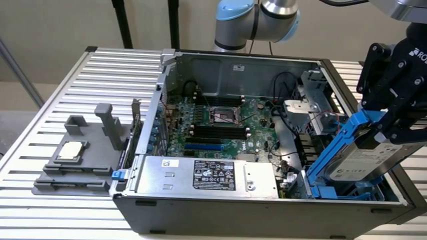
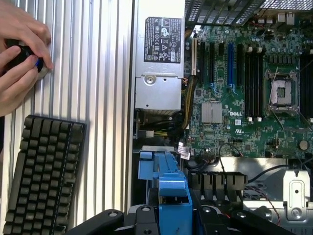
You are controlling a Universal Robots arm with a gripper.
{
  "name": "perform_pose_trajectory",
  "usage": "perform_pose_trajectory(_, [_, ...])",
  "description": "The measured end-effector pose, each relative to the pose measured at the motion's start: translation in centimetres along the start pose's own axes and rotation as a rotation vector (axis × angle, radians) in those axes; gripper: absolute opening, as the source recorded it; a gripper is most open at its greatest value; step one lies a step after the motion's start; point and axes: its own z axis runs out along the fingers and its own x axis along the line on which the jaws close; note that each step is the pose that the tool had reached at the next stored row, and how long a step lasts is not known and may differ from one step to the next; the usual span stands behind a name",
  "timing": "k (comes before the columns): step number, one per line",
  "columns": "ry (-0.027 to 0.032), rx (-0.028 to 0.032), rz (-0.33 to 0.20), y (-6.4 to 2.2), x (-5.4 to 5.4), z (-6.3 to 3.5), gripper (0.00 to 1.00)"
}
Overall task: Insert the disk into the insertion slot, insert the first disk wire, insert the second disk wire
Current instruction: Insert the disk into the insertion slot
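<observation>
The disk (image 1: 365,161), a grey drive with a white label in a blue carrier frame (image 1: 335,150), hangs tilted over the front right corner of the open computer case. My gripper (image 1: 392,131) is shut on its upper end, black fingers on either side. The disk's lower end reaches down into the insertion slot (image 1: 343,194), a bay with blue fittings at the case's front corner. In the wrist view the blue carrier (image 2: 174,203) sits between my fingers (image 2: 142,218), with the slot's blue fitting (image 2: 152,165) just beyond it.
A silver power-supply box (image 1: 207,175) lies beside the slot, with the green motherboard and its CPU socket (image 1: 223,115) behind. A grey fixture (image 1: 73,160) stands on the slatted table. A person's hands (image 2: 19,54) and a black keyboard (image 2: 44,176) are beside the case.
</observation>
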Motion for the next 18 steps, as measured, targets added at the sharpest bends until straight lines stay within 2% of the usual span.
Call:
perform_pose_trajectory(12, [-0.0014,0.0000,0.000,0.00,-0.31,0.08,0.33])
perform_pose_trajectory(18, [-0.0040,0.0000,0.000,-0.01,-0.42,0.17,0.33])
